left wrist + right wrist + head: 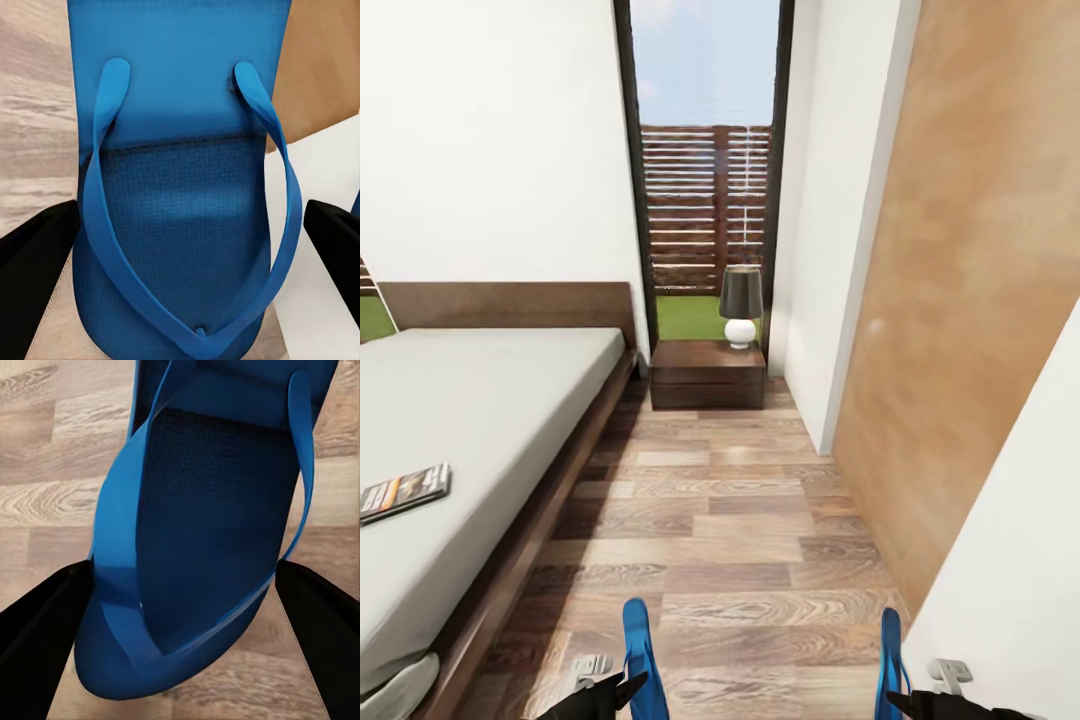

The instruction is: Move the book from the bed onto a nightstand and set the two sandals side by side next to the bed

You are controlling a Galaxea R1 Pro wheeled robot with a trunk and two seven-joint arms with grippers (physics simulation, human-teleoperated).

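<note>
Each hand holds one bright blue sandal edge-up over the wood floor. My left gripper [622, 690] is shut on the left sandal [639, 650]; in the left wrist view that sandal [180, 187] sits between the black fingers [37, 277]. My right gripper [905, 703] is shut on the other sandal [890, 660], and in the right wrist view this sandal [202, 547] is clamped between dark fingers [45, 645]. The book [405, 490] lies on the bed [490, 400] near its right edge. The nightstand [708, 372] stands beside the bed's head, under the window.
A dark-shaded lamp with a white base [741, 305] stands on the nightstand. A tan wooden panel [960, 300] and white wall [1020, 560] close in on the right. A strip of plank floor [730, 520] runs between the bed frame and that wall.
</note>
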